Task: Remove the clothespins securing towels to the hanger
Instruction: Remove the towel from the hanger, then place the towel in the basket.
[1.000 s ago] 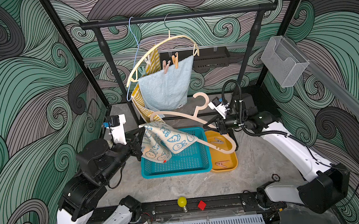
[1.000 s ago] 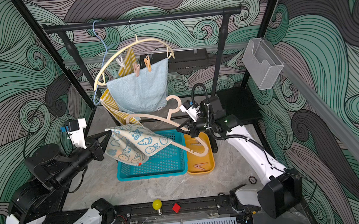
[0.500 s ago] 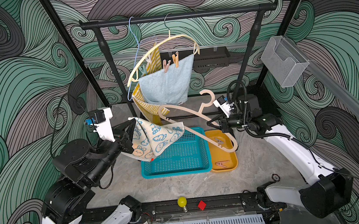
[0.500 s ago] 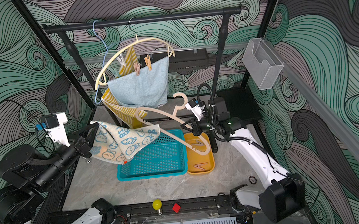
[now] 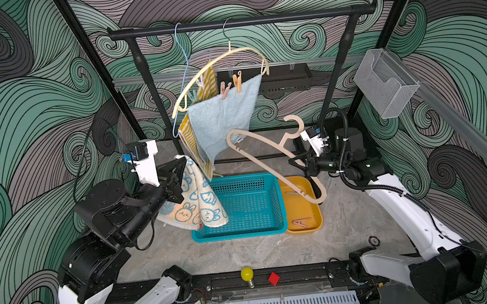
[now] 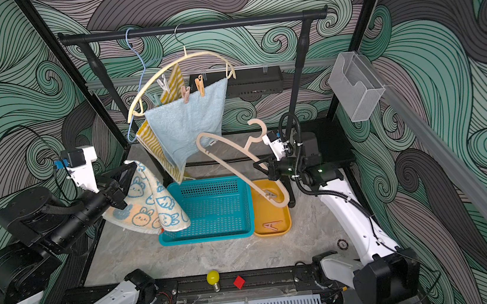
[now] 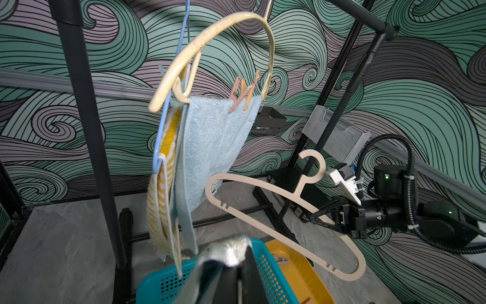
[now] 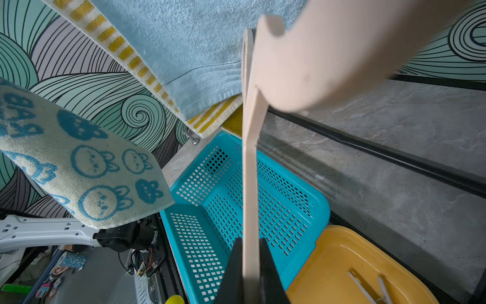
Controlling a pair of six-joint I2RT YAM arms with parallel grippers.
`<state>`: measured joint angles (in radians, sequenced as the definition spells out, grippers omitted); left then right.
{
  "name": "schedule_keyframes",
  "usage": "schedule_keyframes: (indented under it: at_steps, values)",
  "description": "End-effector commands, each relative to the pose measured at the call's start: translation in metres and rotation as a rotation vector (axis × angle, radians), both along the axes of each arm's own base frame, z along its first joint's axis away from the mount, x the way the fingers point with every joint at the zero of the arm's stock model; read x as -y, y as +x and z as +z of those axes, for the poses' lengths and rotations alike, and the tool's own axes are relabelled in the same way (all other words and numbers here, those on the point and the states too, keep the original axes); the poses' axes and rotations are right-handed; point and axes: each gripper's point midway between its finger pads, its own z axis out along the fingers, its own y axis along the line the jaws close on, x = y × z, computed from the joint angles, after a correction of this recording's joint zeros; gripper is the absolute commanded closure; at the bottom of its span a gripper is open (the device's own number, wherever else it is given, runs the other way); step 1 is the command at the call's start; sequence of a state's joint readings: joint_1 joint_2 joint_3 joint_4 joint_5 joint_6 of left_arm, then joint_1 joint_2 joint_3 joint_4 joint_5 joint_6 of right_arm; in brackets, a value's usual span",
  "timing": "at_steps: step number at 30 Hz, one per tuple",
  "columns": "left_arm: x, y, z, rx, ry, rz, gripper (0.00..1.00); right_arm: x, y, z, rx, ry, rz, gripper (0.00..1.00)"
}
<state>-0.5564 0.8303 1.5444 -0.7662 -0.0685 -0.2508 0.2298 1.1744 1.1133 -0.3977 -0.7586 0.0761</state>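
My left gripper (image 5: 183,162) is shut on a corner of the bunny-print towel (image 5: 198,201), which hangs free over the left rim of the teal basket (image 5: 244,233). My right gripper (image 5: 294,161) is shut on a bare beige hanger (image 5: 261,154), held slanting over the basket and the yellow tray (image 5: 320,218). On the rail (image 5: 241,22) a cream hanger (image 5: 217,61) carries the light-blue towel (image 5: 223,121), pinned by a pink clothespin (image 5: 225,90) and an orange clothespin (image 5: 238,82). Behind it the yellow-striped towel (image 5: 187,140) hangs with a white clothespin (image 6: 163,84) and a teal clothespin (image 6: 155,99).
Loose clothespins (image 5: 300,223) lie in the yellow tray. A yellow bulb (image 5: 246,274) and a red cube (image 5: 273,278) sit on the front rail. A grey mesh bin (image 5: 386,85) is fixed to the right wall. The rack's black posts stand behind the basket.
My left gripper pulled the bunny towel leftward off the beige hanger; the towel now hangs from it alone. The right gripper shifted slightly right, and the bare hanger tilted steeper.
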Motion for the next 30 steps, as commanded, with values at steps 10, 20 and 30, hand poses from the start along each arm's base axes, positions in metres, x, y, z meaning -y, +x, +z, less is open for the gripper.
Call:
schedule_keyframes:
  at_steps: [10, 20, 30]
  values:
    - [0.06, 0.018, -0.056, -0.21, 0.002, -0.23, 1.0, 0.007, 0.003, 0.016, 0.079, 0.018, -0.035, 1.0]
    - [0.077, 0.031, -0.093, -0.286, -0.052, -0.241, 1.0, 0.007, 0.006, 0.016, 0.072, 0.028, -0.041, 1.0]
    - [0.097, 0.043, -0.126, -0.372, -0.055, -0.264, 1.0, 0.005, 0.007, 0.012, 0.053, 0.043, -0.036, 1.0]
